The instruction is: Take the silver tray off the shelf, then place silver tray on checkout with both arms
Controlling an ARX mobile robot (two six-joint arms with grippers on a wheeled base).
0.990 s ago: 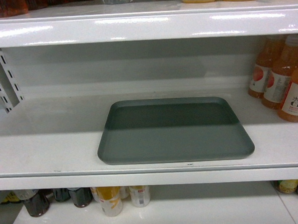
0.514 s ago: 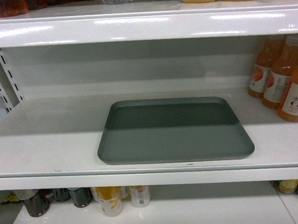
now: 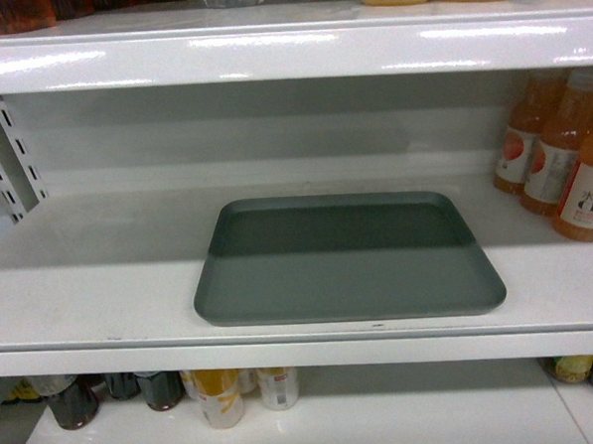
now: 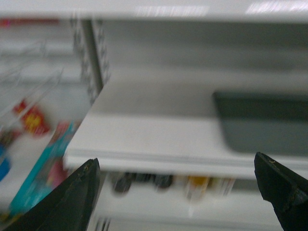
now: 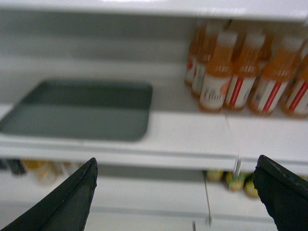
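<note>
The silver tray (image 3: 346,259) lies flat on the white shelf (image 3: 101,282), near its front edge, empty. Neither arm shows in the head view. In the left wrist view the left gripper (image 4: 175,166) is open, fingers wide apart, in front of and below the shelf (image 4: 144,139); the tray (image 4: 264,125) sits ahead to its right. In the right wrist view the right gripper (image 5: 175,166) is open too, short of the shelf edge (image 5: 192,144), with the tray (image 5: 82,110) ahead to its left. Both wrist views are blurred. The checkout is out of view.
Orange drink bottles (image 3: 572,158) stand at the shelf's right end, close to the tray's right side (image 5: 240,77). Another shelf board (image 3: 288,53) hangs low overhead. Cans and bottles (image 3: 226,395) stand on the shelf below. Slotted uprights (image 3: 14,147) stand at the left.
</note>
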